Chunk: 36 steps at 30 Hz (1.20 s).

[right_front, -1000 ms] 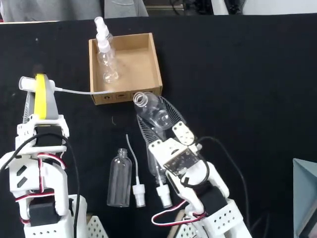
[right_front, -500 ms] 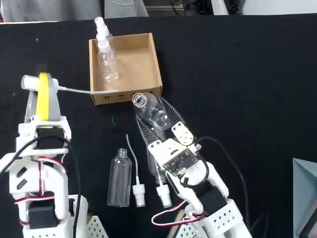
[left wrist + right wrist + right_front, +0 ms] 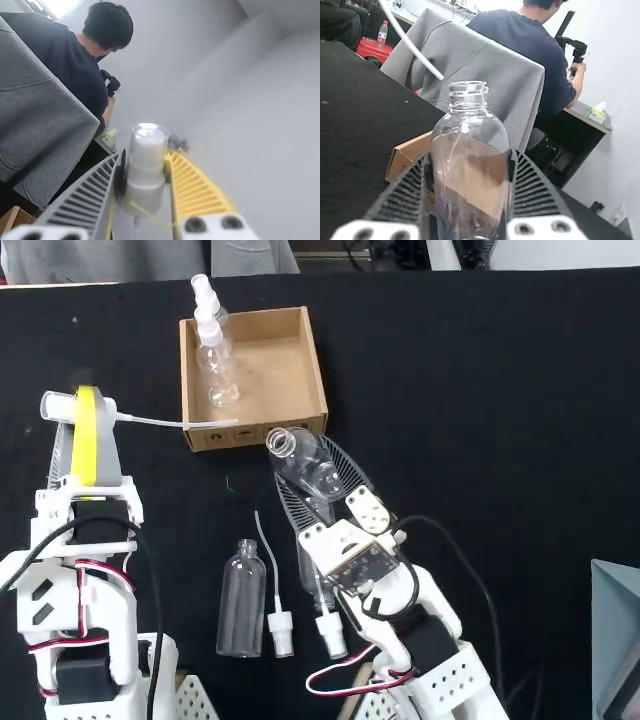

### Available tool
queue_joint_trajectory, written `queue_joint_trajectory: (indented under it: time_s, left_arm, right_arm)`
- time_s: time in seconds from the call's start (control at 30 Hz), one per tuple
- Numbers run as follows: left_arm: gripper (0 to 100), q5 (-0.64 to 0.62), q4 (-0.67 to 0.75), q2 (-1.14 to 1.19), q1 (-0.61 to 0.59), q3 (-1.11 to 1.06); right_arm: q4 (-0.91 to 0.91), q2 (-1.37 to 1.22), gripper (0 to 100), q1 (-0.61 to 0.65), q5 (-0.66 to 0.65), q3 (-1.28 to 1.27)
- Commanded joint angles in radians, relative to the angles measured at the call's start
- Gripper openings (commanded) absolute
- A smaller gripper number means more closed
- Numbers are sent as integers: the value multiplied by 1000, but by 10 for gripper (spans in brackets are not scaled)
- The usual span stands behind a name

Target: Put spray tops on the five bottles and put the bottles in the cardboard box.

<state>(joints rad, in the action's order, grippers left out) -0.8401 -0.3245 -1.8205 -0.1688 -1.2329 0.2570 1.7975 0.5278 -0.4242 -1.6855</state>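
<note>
Right wrist view has the right gripper [image 3: 470,162] clamped on the belly of a clear plastic bottle [image 3: 470,135]. The bottle's open threaded neck points away from the claw and tilts upward, presumably so a top can be fed in. The left gripper [image 3: 144,161] pinches a white spray top [image 3: 145,150] by its collar, holding it sideways so that its thin dip tube [image 3: 170,422] aims at that neck. In the high view the tube's end lies over the front wall of the brown cardboard box [image 3: 315,360], near the bottle mouth but not yet in it. Two capped bottles [image 3: 215,360] stand in the box's corner. On the black table [image 3: 500,390], by the arm bases, lie two uncapped bottles [image 3: 242,600] and two loose spray tops [image 3: 280,625].
</note>
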Motion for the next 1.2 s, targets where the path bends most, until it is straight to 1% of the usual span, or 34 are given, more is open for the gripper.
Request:
queue_joint_trajectory:
  time_s: [0.0, 0.2, 0.37, 0.57, 0.73, 1.17]
  left_arm:
    - [29, -6, 23, -3, 13, 70]
    - [29, -6, 23, -3, 18, 70]
    - [29, 0, 17, -3, 97, 67]
    - [29, 0, 17, -3, 99, 64]
    - [29, 0, 17, -3, 105, 62]
    - [29, -2, 17, -3, 110, 68]
  right_arm:
    - [-2, 44, 53, 21, -31, 1]
    - [-3, 44, 53, 21, -31, 1]
    - [-3, 44, 53, 21, -32, 1]
    - [-3, 44, 53, 21, -34, 1]
    - [-2, 44, 53, 21, -104, 1]
    - [-2, 44, 53, 18, -107, 1]
